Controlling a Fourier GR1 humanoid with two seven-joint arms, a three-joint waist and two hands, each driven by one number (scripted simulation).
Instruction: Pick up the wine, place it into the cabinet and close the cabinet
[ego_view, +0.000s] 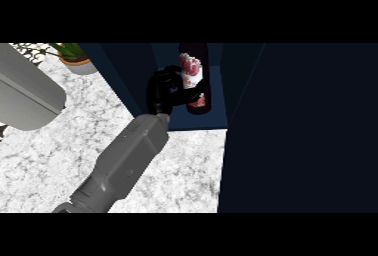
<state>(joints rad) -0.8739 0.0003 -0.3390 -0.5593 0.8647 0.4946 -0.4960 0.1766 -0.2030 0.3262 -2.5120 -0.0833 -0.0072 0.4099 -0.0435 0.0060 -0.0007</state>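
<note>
Wine (196, 75) stands at about twelve o'clock in the view, a dark bottle with a red and white label, upright inside the cabinet's (244, 80) open compartment. A black hand (168, 90) is at the bottle's nine o'clock side, its fingers curled round the bottle's lower half. Its grey forearm (125, 160) runs from the hand down toward seven o'clock, crossing the table (184, 165). Which of the robot's arms this is cannot be told from the one view, though the arm enters from the lower left. The second hand is not visible.

The compartment is narrow: a dark blue wall stands close at the hand's nine o'clock side, and another wall close at the bottle's three o'clock side, so little room shows on either flank. The compartment's floor ends in a straight front edge at about six o'clock from the bottle, just past the wrist. A broad dark panel, which may be the cabinet's door (310, 130), fills the view from one to five o'clock.

The table is white marble with grey speckle, open from six to nine o'clock. A large grey rounded body (26, 92) lies at nine to ten o'clock, and a potted plant (74, 59) sits at eleven o'clock, well apart from the hand.
</note>
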